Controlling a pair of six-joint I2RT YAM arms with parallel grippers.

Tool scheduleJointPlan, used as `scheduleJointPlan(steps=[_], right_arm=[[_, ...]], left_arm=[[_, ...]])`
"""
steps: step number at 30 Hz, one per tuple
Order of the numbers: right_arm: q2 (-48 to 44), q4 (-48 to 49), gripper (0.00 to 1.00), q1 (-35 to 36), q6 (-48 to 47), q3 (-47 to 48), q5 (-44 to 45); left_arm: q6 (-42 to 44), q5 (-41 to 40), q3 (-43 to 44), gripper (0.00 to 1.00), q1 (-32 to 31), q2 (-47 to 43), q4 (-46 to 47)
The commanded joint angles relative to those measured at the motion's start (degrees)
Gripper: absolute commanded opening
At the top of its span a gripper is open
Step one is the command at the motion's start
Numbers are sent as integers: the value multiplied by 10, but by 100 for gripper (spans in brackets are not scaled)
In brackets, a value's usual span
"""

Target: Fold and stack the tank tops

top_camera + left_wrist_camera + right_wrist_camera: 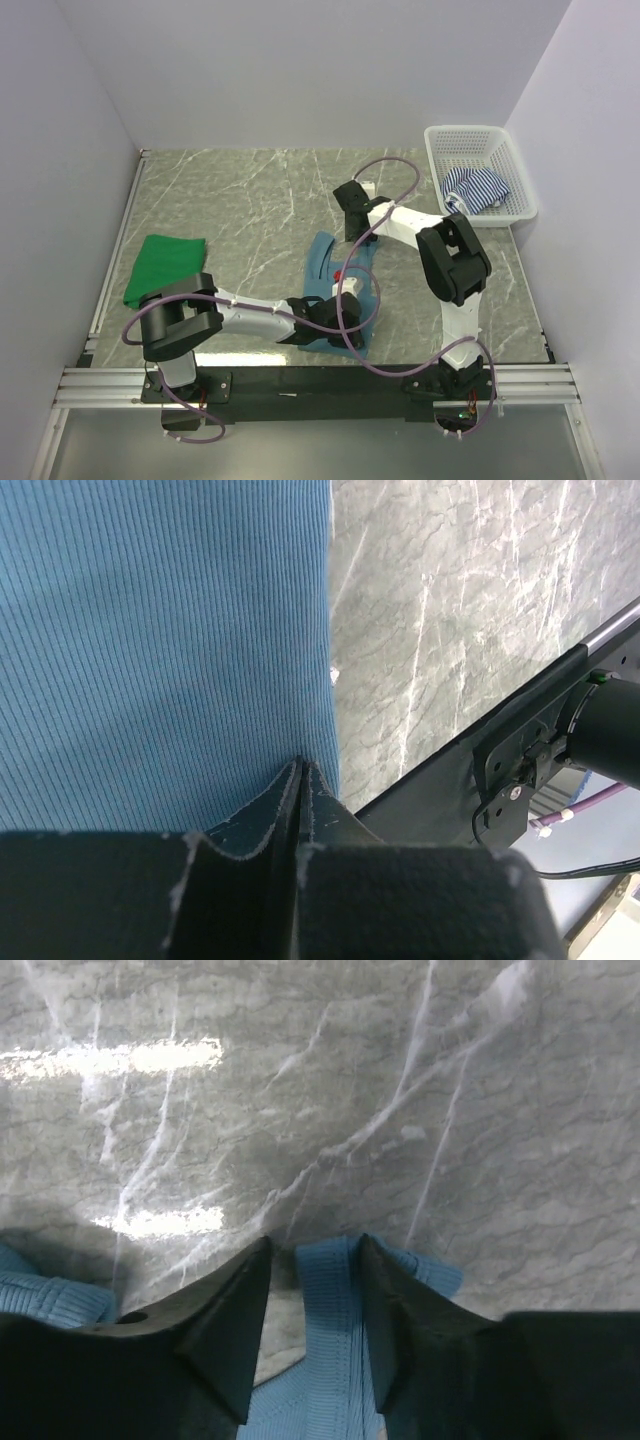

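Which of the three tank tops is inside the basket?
The striped tank top, crumpled in the white basket. The green one and the blue one lie on the table.

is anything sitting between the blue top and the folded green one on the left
Nothing visible does: only bare table lies between the teal-blue top and the folded green top. The left gripper, shut on the teal-blue top, has its arm along the near side of that stretch, not across it.
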Motion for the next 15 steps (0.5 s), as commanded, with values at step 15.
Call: scheduleJointPlan(steps=[15], right_arm=[[44,38,64,-60,-69,102,-113]], left_arm=[[57,40,68,6,121,62,19]])
